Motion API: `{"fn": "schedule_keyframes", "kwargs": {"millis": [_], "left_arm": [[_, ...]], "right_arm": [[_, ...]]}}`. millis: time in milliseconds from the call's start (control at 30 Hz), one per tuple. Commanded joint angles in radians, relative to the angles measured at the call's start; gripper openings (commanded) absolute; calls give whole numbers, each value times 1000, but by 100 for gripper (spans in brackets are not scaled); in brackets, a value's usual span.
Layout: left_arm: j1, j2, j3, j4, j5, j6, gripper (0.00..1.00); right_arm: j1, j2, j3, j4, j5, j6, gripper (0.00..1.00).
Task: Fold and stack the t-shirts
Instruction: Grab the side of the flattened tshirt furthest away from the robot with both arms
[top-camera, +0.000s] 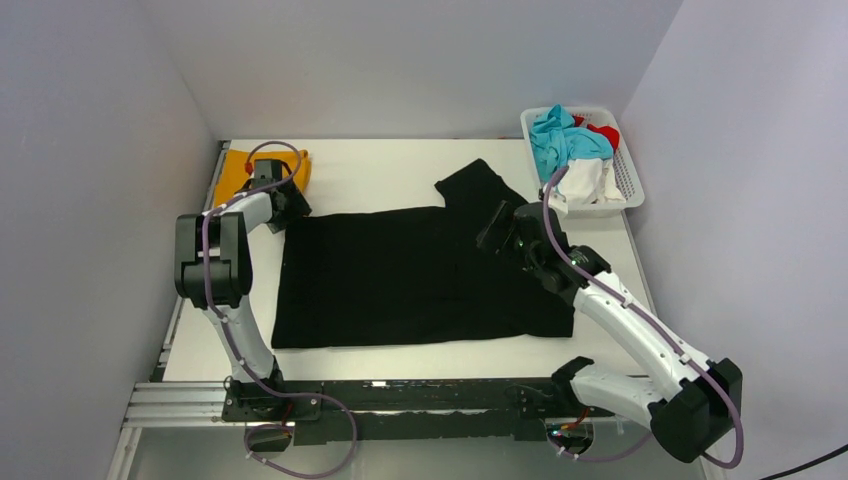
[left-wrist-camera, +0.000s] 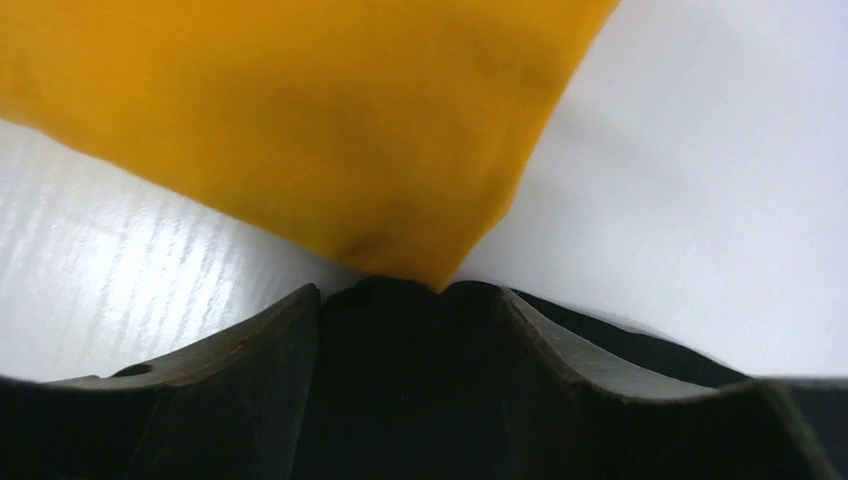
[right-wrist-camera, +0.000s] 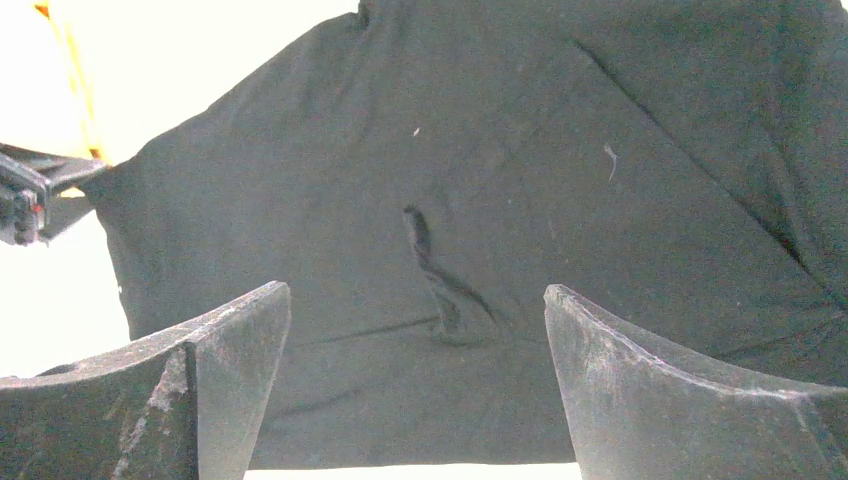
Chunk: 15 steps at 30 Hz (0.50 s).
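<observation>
A white lattice basket (top-camera: 632, 192) heaped with blue, red and white garments (top-camera: 560, 142) was noted at the far right corner of the table (top-camera: 400, 165). Nothing was found between either claw and the cloth.

The black t-shirt (top-camera: 400, 280) was spread flat across the middle of the table, one sleeve (top-camera: 480, 182) pointing toward the far edge. The orange-yellow t-shirt (top-camera: 232, 168) lay folded at the far left corner, its edge just beside the black shirt's far left corner.

The right gripper (right-wrist-camera: 416, 288) was held above the black shirt's right shoulder area, jaws wide apart and gripping nothing; a small crease (right-wrist-camera: 430, 265) lay beneath them.

The left gripper (left-wrist-camera: 405, 289) was set at the black shirt's far left corner. Black cloth filled the gap between its fingers (left-wrist-camera: 250, 350), but whether it was pinched could not be established.
</observation>
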<state>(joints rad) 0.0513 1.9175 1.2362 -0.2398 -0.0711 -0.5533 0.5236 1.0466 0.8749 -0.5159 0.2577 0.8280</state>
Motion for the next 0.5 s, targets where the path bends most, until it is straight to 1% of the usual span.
{"fn": "schedule_keyframes", "kwargs": {"millis": [0,200,267,333,400,467], "left_arm": [[-2,16,16,47,90,20,65],[-2,24,-3,65,162,7,53],[-2,25,-3,52,158,3,48],[-2,15,-19,64,158,-1,42],[-3,11,-25,66,155,-6,32],[-3,20,-13,43,153,-9,17]], "right_arm": [[1,34,125,-22,85,11,100],[1,183,339,-23,152,-65,100],[-6,239,410,-25,174,-79,100],[-15,278,448,7,185,-98,100],[-39,318,468,53,160,-114,100],[-76,366,483,98,109,-128,100]]}}
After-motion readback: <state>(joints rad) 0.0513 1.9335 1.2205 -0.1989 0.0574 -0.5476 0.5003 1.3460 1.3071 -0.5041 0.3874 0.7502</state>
